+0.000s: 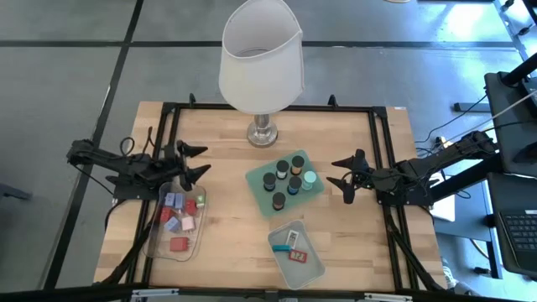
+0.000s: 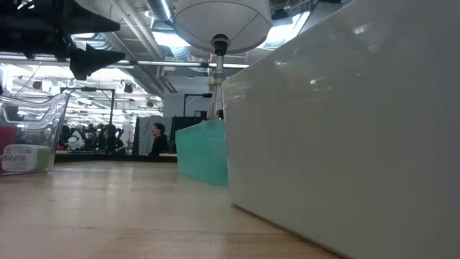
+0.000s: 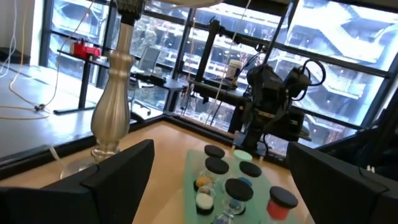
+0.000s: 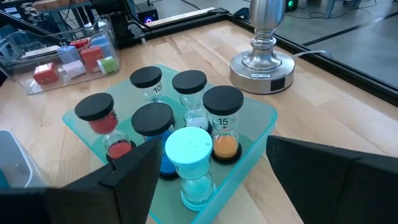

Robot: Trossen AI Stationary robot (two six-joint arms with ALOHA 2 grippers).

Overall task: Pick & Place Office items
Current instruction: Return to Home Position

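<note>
Reading the high view as a clock with the lamp (image 1: 260, 59) at 12, nothing is left loose on the worktop (image 1: 226, 243). Every item sits in a container.

The left claw (image 1: 200, 159) hangs over the 12 o'clock end of the clear bin (image 1: 154, 243). Its fingers are spread wide and hold nothing. The blocks (image 1: 178, 220) lie just at 6 o'clock from it, flat in the bin, whose long axis runs roughly 12 to 6.

The right claw (image 1: 336, 172) is spread less wide and is also empty. It points toward 9 o'clock at the timers (image 1: 285, 178), which are near but apart from it. They stand upright in their tray (image 1: 256, 186), long axis vertical. This arm is the nearer one to them.

The flat pieces (image 1: 294, 247) lie in the grey bin (image 1: 312, 267) at about 7 o'clock from the right claw. That bin runs from 11 to 5.

Judging from this, each arm need only draw straight back, left toward 9 and right toward 3, with nothing in the way.
</note>
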